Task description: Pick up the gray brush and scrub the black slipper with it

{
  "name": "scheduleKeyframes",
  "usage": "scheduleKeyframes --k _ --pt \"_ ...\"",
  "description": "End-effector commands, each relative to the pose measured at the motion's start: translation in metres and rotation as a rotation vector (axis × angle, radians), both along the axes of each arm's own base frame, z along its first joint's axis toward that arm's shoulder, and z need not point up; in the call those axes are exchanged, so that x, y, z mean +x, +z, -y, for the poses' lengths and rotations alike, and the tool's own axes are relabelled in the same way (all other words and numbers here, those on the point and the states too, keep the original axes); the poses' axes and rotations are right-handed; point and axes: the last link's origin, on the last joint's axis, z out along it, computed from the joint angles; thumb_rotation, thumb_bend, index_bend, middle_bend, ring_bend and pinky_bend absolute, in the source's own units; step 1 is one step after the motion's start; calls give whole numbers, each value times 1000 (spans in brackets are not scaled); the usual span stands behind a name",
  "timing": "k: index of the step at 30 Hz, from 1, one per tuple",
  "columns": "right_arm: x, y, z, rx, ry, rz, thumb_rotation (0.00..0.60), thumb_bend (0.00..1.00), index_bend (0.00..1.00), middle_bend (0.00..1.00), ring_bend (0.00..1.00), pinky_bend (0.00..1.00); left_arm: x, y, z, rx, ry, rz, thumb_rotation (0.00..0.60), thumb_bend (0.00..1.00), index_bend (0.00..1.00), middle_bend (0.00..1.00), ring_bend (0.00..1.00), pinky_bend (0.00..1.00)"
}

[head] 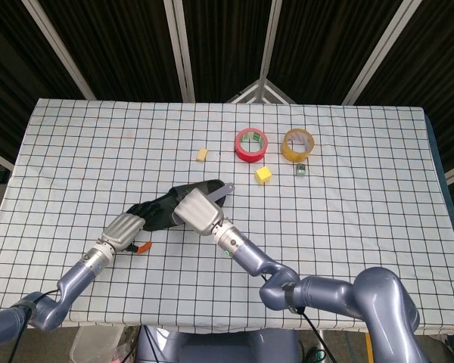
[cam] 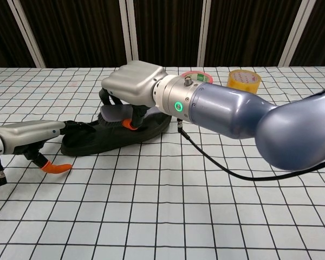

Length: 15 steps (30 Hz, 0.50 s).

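The black slipper (head: 166, 209) (cam: 92, 143) lies on the checked cloth left of the table's middle. My right hand (head: 196, 211) (cam: 134, 86) grips the gray brush (cam: 115, 114) and holds its bristles down on the slipper's upper. The brush's gray handle (head: 218, 193) sticks out past the hand toward the far right. My left hand (head: 123, 230) (cam: 28, 135) lies at the slipper's left end, its dark fingers (cam: 78, 127) resting on the slipper. Its orange-tipped thumb (cam: 53, 167) hangs free just above the cloth.
A red tape roll (head: 251, 144), a tan tape roll (head: 298, 144), a yellow cube (head: 263, 175), a small tan block (head: 202, 155) and a small clip (head: 300, 170) sit toward the far side. A black cable (cam: 227, 172) trails from my right arm across the cloth.
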Motion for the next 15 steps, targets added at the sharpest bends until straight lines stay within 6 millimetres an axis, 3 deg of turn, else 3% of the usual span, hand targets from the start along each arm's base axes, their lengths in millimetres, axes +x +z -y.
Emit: scheduleKeyframes --k 1,15 --pt "0 -3 1 2 -2 3 600 646 806 635 575 647 0 0 0 -1 0 -1 540 516 0 9 0 68" --pt "-22 -1 23 -52 -54 -40 600 646 813 642 583 655 -2 2 0 4 9 -18 539 523 0 9 0 68"
